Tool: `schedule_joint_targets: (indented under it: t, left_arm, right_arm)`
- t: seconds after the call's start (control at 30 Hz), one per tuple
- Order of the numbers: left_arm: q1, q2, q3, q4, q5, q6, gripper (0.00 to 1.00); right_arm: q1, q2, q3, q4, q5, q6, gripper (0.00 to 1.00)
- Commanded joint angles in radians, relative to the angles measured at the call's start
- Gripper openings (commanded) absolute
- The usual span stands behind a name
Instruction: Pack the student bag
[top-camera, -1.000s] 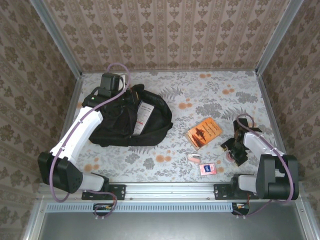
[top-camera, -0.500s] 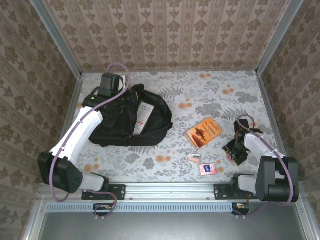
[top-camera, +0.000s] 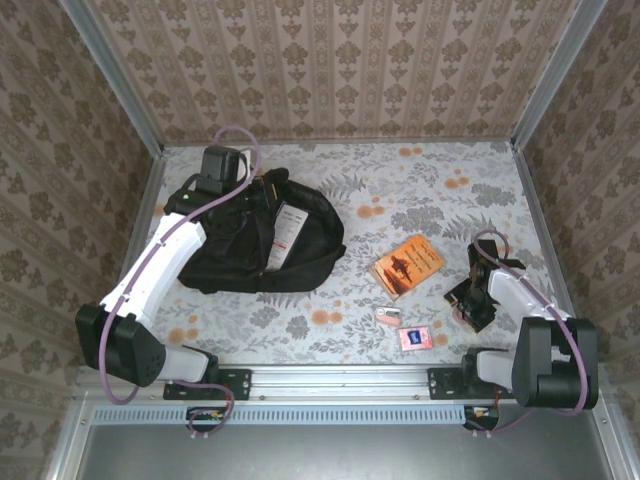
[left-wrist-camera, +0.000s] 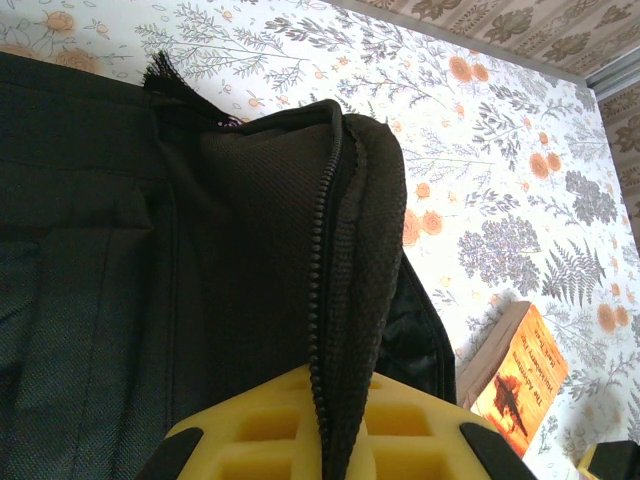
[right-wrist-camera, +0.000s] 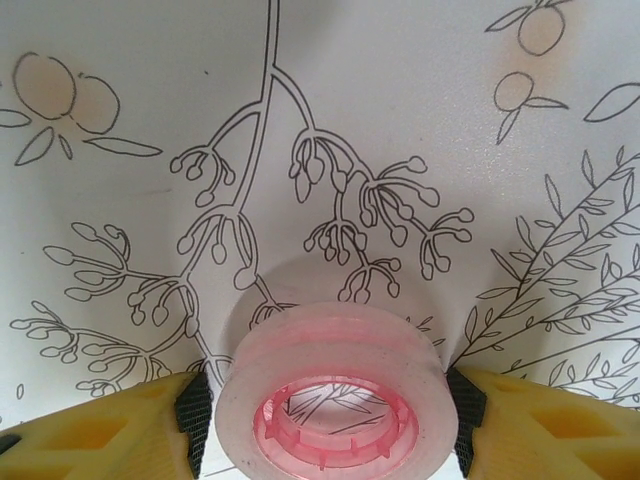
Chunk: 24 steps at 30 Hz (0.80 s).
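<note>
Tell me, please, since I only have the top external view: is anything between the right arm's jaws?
Observer: Yes. In the right wrist view a tape roll, translucent with a pink core, sits between the right jaws.
Operator: Are they touching it?
Observer: Both pads are still closing in on its sides.
Operator: And the left jaws?
Observer: In the left wrist view the left jaws are shut on the zippered edge of the student bag.
</note>
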<state>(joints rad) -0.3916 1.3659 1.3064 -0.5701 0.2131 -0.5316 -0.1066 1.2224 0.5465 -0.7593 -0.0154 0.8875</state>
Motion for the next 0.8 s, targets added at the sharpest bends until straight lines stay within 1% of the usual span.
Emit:
schedule_joint_targets:
  t: [0.0, 0.1, 0.17, 0.33, 0.5, 0.57, 0.67, 0.77]
  left_arm:
    - [0.005, -0.010, -0.005, 0.027, 0.008, -0.013, 0.00]
    - [0.005, -0.009, -0.006, 0.026, 0.008, -0.014, 0.00]
    - [0.005, -0.007, -0.006, 0.027, 0.008, -0.013, 0.00]
    - [0.005, -0.004, -0.004, 0.025, 0.008, -0.012, 0.00]
    - [0.005, -0.003, -0.004, 0.024, 0.003, -0.010, 0.00]
    - [0.004, -0.002, -0.002, 0.022, 0.003, -0.007, 0.00]
    - [-0.001, -0.001, 0.007, 0.015, 0.000, 0.000, 0.00]
    - [-0.004, 0.001, 0.023, 0.004, -0.003, 0.008, 0.00]
  right_arm:
    - [0.019, 0.006, -0.041, 0.066, -0.103, -0.002, 0.64]
    - [0.022, 0.011, -0.042, 0.067, -0.105, -0.007, 0.61]
    - [0.028, 0.014, -0.039, 0.067, -0.106, -0.016, 0.57]
    - [0.045, 0.005, -0.024, 0.054, -0.108, -0.028, 0.54]
    - [0.075, -0.068, 0.040, -0.015, -0.092, -0.029, 0.53]
    - [0.090, -0.108, 0.083, -0.048, -0.090, -0.034, 0.51]
    - [0.135, -0.149, 0.167, -0.096, -0.082, -0.039, 0.50]
    - [0.235, -0.150, 0.274, -0.124, -0.047, -0.046, 0.50]
